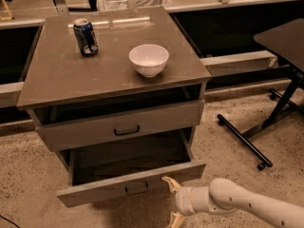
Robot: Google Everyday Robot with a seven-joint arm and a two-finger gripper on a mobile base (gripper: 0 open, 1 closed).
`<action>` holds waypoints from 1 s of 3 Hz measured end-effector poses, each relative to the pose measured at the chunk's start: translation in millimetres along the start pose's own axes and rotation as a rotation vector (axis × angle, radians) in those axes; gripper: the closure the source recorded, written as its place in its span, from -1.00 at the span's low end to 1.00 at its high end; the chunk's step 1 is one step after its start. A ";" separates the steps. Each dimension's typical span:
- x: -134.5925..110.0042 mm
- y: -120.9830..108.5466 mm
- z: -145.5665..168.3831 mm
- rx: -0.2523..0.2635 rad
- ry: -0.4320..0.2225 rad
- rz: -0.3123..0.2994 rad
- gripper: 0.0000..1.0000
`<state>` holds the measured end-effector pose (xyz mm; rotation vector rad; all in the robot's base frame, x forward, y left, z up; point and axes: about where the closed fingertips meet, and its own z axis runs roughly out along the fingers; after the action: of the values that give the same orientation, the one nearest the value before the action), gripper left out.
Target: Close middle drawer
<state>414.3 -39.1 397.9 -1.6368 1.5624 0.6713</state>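
1 arm (pixel 256 208): wearing a smooth cream-white shell, its rounded tubular segments swelling into a bulbous joint.
1 wrist collar (pixel 190 202): short cylinder in the same pale colour, showing a faint seam ring.
1 gripper (pixel 172 201): sitting at the bottom edge of the view, right of centre, carrying two slim yellowish-tan fingers (pixel 170 182) that are tapering to points and standing apart.
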 end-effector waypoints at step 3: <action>-23.0 -6.6 22.6 -0.077 -0.070 -0.010 -0.01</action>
<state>421.2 -7.6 404.5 -1.6582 1.4936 0.7840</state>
